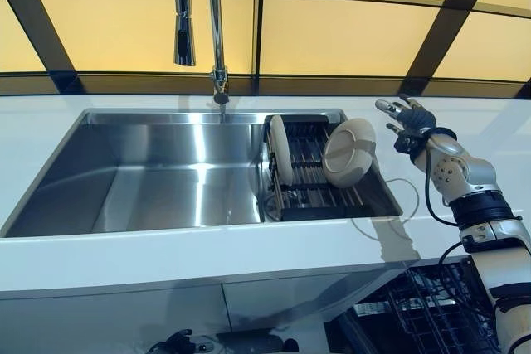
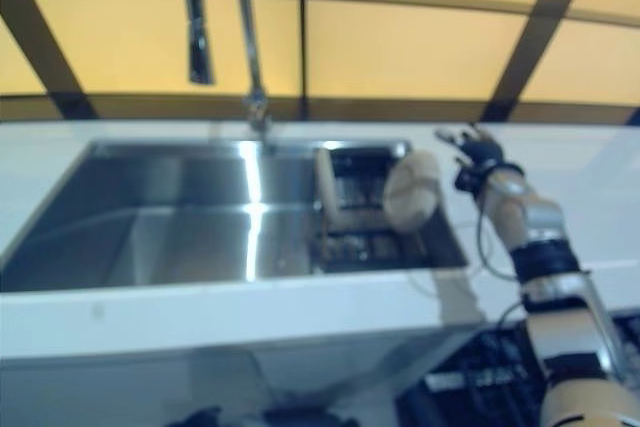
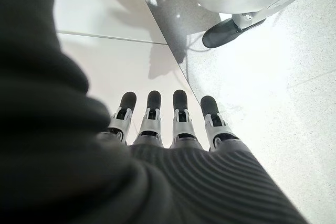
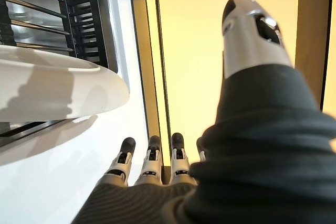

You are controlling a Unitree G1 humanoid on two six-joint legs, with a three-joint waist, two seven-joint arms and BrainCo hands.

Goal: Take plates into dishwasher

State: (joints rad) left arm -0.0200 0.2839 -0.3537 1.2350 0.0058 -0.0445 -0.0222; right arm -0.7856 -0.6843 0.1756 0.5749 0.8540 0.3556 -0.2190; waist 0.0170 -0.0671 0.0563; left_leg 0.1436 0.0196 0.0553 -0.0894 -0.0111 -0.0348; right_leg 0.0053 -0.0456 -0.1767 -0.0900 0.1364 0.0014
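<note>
Two cream plates stand on edge in a black drying rack at the right end of the sink. One plate is upright at the rack's left; the other plate leans at its right and also shows in the right wrist view as the plate. My right hand hovers over the counter just right of that plate, fingers straight, holding nothing. My left hand shows in its wrist view and at the bottom edge of both eye views, fingers straight, pointing at the floor, idle. The dishwasher's open dark wire rack sits below the counter at lower right.
A steel sink basin fills the left and middle of the white counter. A tall chrome tap rises behind it. Yellow panes with dark frames form the back wall. A cabinet front lies below the counter.
</note>
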